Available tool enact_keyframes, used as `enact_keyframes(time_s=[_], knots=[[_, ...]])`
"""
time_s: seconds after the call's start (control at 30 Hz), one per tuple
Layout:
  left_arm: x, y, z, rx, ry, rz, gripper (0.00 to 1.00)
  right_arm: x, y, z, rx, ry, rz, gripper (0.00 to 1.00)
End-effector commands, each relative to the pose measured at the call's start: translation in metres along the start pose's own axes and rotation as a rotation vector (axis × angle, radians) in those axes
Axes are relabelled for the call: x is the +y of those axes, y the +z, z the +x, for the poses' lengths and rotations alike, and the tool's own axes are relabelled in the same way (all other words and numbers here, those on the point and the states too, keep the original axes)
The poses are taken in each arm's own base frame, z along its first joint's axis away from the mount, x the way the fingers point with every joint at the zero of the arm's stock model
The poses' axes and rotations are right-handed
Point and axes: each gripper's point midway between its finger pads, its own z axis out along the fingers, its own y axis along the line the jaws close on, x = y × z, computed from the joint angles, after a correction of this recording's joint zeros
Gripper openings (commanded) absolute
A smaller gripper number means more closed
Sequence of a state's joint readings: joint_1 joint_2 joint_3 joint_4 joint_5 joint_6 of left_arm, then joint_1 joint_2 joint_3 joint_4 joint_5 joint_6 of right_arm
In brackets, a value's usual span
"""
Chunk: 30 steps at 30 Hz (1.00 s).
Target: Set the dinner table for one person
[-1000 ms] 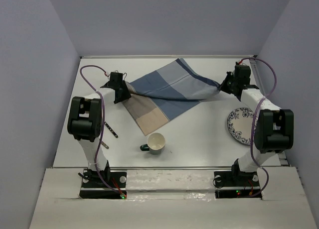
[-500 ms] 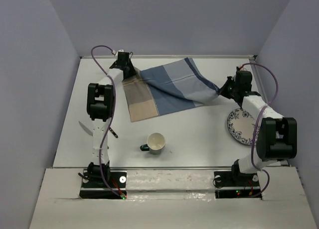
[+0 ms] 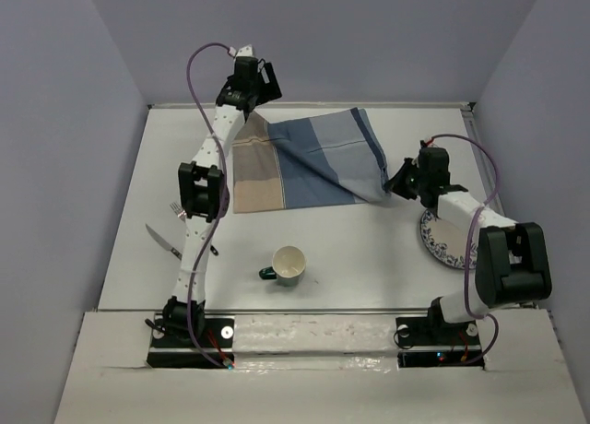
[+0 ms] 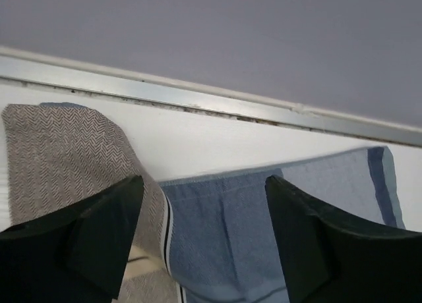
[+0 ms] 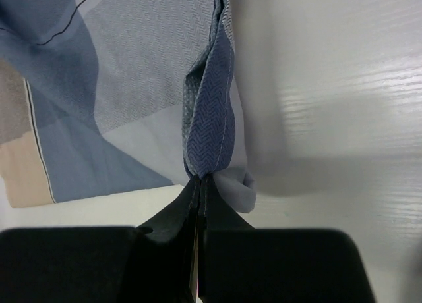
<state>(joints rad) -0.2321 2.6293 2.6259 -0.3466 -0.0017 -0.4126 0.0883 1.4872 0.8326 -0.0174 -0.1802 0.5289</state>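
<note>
At the counter's (image 3: 369,249) far edge the left gripper (image 4: 203,184) has just let the placemat (image 3: 304,161) go — jaws spread, empty. The right gripper (image 5: 200,184) stays clenched on its bunched corner, so that side likely needs flattening next.

Blue-tan placemat (image 3: 304,161) rumpled, far side; white mug (image 3: 289,264) front-centre; patterned plate (image 3: 441,244) R; knife (image 3: 162,241), fork (image 3: 175,208) L.

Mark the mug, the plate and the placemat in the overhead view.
mug (image 3: 289,263): top external view, on the pale inside of the cup.
plate (image 3: 439,241): top external view, on its blue-patterned left part.
placemat (image 3: 309,161): top external view, on the blue middle panel.
</note>
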Motion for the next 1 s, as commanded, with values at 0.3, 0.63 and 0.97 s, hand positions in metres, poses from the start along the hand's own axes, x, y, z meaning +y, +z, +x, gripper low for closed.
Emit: enact_keyframes(time_s=[0.3, 0.63, 0.97], knots=[[-0.072, -0.338, -0.126, -0.405, 0.081, 0.126, 0.91, -0.005, -0.021, -0.038, -0.204, -0.026, 0.072, 0.00], [0.059, -0.340, 0.127, -0.064, -0.196, -0.070, 0.82, -0.013, -0.023, -0.031, -0.200, -0.036, 0.093, 0.00], [0.086, -0.308, 0.190, 0.036, -0.281, -0.143, 0.79, -0.004, -0.032, -0.033, -0.208, -0.058, 0.050, 0.00]])
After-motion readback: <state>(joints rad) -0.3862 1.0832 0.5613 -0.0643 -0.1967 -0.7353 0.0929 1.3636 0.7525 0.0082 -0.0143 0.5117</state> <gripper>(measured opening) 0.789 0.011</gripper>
